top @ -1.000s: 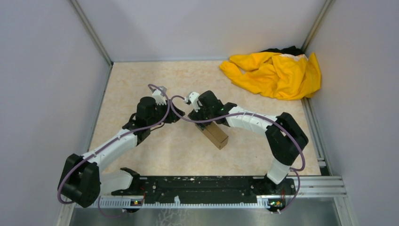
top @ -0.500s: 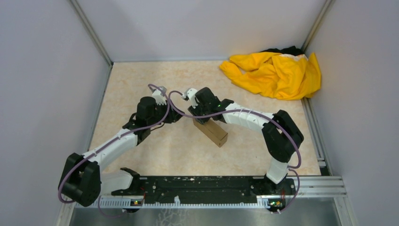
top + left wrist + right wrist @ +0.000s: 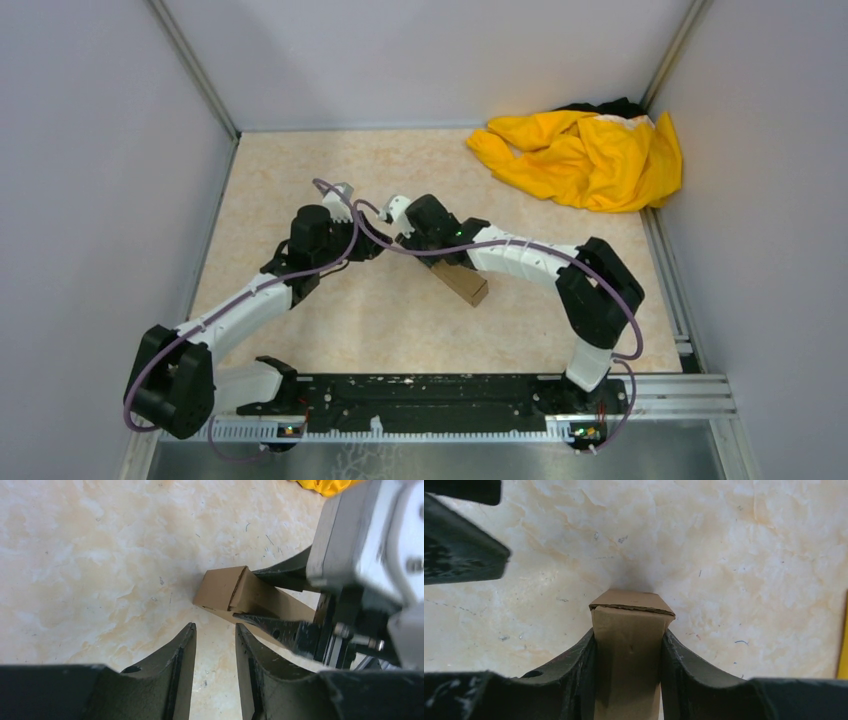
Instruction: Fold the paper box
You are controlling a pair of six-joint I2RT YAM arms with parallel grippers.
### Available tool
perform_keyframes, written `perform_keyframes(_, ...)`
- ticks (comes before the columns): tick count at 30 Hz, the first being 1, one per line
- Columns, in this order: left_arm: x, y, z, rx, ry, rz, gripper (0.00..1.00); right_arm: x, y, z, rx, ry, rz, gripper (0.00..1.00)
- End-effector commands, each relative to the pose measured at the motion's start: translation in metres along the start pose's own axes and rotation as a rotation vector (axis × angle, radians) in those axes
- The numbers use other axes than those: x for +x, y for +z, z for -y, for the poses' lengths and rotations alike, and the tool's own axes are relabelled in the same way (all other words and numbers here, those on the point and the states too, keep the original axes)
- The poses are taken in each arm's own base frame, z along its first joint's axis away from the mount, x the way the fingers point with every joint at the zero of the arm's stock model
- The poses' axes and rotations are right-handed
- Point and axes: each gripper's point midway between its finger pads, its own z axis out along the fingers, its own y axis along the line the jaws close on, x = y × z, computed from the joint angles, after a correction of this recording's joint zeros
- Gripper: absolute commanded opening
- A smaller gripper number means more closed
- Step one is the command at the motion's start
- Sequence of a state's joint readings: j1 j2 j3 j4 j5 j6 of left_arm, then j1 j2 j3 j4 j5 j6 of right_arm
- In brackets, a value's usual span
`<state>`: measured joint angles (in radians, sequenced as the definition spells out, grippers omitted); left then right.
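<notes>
The paper box (image 3: 464,284) is a small brown rectangular carton lying on the marbled table near its middle. My right gripper (image 3: 628,632) is shut on the box (image 3: 629,645), one finger on each long side; the box's end flap points away from the wrist. In the top view the right gripper (image 3: 432,258) covers the box's left end. My left gripper (image 3: 215,627) is slightly open and empty, its tips just short of the box's end (image 3: 220,587). In the top view the left gripper (image 3: 385,243) sits just left of the right one.
A crumpled yellow cloth (image 3: 585,155) lies in the back right corner against the wall. Grey walls close in the table on three sides. A black rail (image 3: 420,400) with the arm bases runs along the near edge.
My right gripper has closed on the box and barely moved. The left arm has hardly moved.
</notes>
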<state>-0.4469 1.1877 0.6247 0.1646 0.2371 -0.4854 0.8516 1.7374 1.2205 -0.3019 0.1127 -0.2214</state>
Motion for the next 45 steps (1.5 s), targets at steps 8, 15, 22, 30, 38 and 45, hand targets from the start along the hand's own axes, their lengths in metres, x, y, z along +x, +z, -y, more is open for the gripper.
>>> perform_keyframes(8, 0.004, -0.009, -0.009, -0.035, 0.011, 0.014, 0.41, 0.005, -0.016, -0.036, 0.124, -0.262, 0.018, 0.51)
perform_keyframes(15, 0.008, -0.025, -0.021, -0.097, -0.001, 0.042, 0.40, 0.022, -0.020, -0.071, 0.002, -0.259, 0.046, 0.64)
perform_keyframes(22, 0.006, -0.043, -0.026, -0.131, -0.008, 0.100, 0.41, 0.006, -0.046, -0.095, -0.153, -0.232, 0.150, 0.78)
perform_keyframes(30, 0.013, -0.044, -0.025, -0.123, -0.017, 0.080, 0.41, -0.002, -0.069, -0.116, -0.293, -0.214, 0.188, 0.99)
perform_keyframes(38, 0.020, -0.037, -0.019, -0.075, -0.025, 0.040, 0.40, -0.005, -0.085, -0.106, -0.254, -0.125, 0.193, 0.80)
perform_keyframes(45, 0.038, -0.021, -0.002, 0.042, -0.039, -0.066, 0.36, 0.025, -0.080, -0.078, -0.096, 0.055, 0.116, 0.24)
